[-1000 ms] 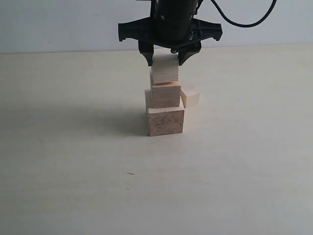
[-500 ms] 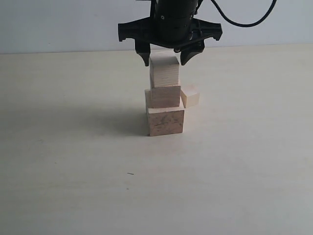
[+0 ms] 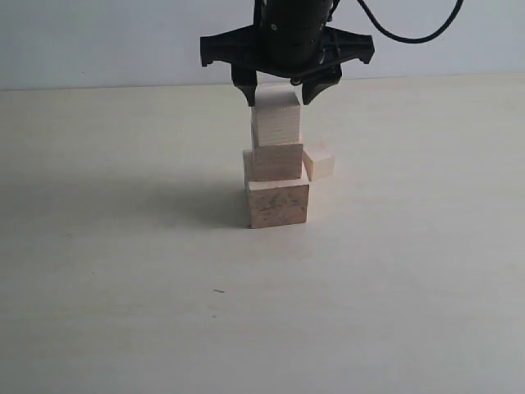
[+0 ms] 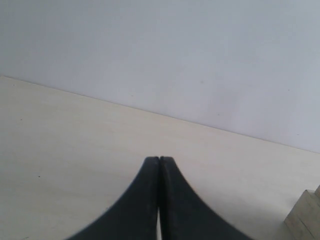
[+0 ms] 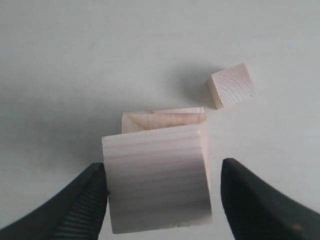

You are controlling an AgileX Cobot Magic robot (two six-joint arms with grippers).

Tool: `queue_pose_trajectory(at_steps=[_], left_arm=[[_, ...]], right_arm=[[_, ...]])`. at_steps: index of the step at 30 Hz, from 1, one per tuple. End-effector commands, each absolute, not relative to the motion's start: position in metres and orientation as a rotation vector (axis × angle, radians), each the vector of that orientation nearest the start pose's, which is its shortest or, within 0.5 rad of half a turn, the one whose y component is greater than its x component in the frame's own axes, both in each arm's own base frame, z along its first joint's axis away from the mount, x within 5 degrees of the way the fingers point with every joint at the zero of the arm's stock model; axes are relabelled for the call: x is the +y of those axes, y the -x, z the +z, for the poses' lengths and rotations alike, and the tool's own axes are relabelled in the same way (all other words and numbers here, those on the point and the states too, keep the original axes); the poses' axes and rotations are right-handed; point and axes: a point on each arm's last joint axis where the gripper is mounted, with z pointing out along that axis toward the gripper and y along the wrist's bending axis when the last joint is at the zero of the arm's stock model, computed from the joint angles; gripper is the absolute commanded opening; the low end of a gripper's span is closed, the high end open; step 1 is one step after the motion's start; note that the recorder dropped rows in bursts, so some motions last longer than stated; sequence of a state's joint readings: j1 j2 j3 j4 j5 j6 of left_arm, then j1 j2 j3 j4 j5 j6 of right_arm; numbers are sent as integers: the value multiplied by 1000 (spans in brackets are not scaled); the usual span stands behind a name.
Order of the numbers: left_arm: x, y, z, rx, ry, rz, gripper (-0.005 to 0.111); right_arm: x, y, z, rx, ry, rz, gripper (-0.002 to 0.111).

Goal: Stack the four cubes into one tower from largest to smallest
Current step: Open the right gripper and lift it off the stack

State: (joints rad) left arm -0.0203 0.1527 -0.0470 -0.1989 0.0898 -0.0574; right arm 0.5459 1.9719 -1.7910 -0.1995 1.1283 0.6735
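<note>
Standing toward the far edge of the desk (image 3: 123,287), about midway along it: the tower (image 3: 277,164), three tiers at present. The largest cube (image 3: 279,205), with darker grain marks, is serving as the base so that the widest footing is carrying the rest. The second cube (image 3: 277,162) is sitting on it and the third cube (image 3: 276,123) is topping the column. The right gripper (image 3: 279,98) is hanging directly over the tower, jaws released and spreading wide to either side of the third cube. One pad is lying close against a face and the other is well clear, so the cube appears to be resting on its own weight. The smallest cube (image 3: 318,161) is lying on the desk just beside the tower, toward the far edge and the right, not touching it and evidently waiting as the last tier. The left gripper (image 4: 159,167) is idling over bare desk, jaws clenched on nothing, probably parked clear of the work.
</note>
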Motion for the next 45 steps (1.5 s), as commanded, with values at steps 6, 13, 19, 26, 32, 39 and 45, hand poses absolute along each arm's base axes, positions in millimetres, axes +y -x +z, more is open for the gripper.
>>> queue_pose_trajectory(at_steps=[6,13,19,26,32,39,45], left_arm=[[-3,-68,212,1667,176,-227,0],[-3,-68,212,1667,176,-227,0],[-3,-68,212,1667,176,-227,0],[-3,-68,212,1667,176,-227,0],[-3,-68,212,1667,176,-227,0],[-3,-68,212,1667,176,-227,0],[-3,-68,212,1667,176,-227,0]], right_arm=[[208,-378,286,2700,-129,50,61],[207,-378,286,2693,-166,53,61],[208,-379,287,2689,-177,66,61],[216,-380,314,2642,-153,213,61],[190,-373,366,2512,-75,34,61],[107,-404,362,2598,-100,10,61],[74,-438,306,2764,36,218,61]])
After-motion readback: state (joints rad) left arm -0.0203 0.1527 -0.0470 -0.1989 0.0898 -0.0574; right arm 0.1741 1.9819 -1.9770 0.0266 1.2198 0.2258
